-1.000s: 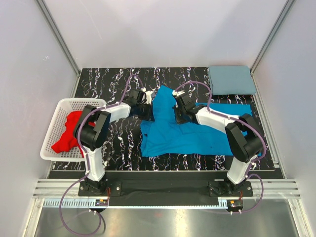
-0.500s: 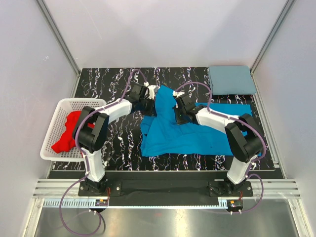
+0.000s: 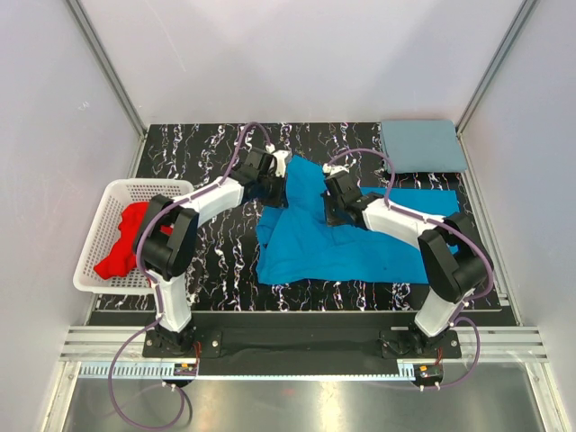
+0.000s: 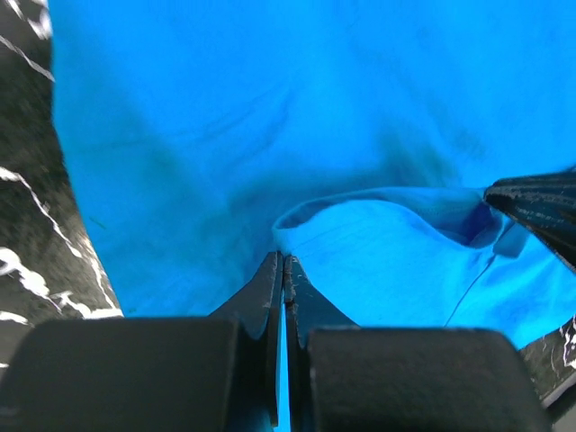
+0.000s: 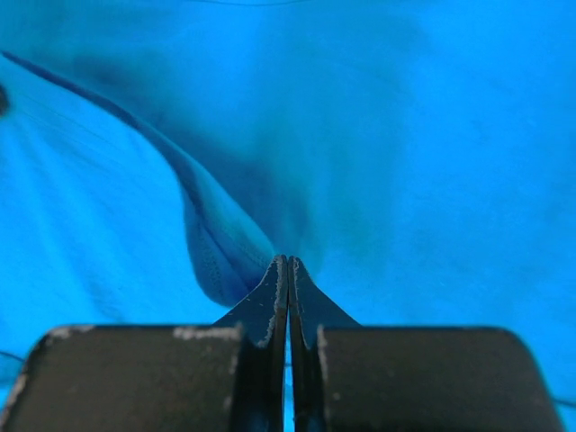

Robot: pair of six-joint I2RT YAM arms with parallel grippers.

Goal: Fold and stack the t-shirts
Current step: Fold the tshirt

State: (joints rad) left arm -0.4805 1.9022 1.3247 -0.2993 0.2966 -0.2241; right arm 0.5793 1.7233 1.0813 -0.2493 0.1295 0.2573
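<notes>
A bright blue t-shirt (image 3: 346, 247) lies spread on the black marbled table (image 3: 207, 144), its far-left part lifted into a peak. My left gripper (image 3: 286, 171) is shut on the cloth at the left of that peak; a thin blue edge (image 4: 284, 360) shows between its jaws. My right gripper (image 3: 326, 187) is shut on the same shirt a little to the right, with the blue cloth (image 5: 216, 243) folding into its tips. A dusty grey-blue t-shirt (image 3: 421, 146) lies folded at the far right corner. Red t-shirts (image 3: 124, 243) are heaped in the basket.
The white lattice basket (image 3: 108, 202) stands at the table's left edge. Pale walls with metal posts close in the back and both sides. The shirt's right end reaches toward the table's right edge (image 3: 481, 234).
My left gripper closed on the shirt's edge and moved away and right, pulling it up. The right gripper rose slightly with its hold, and the cloth between them now stands as a taller peak.
</notes>
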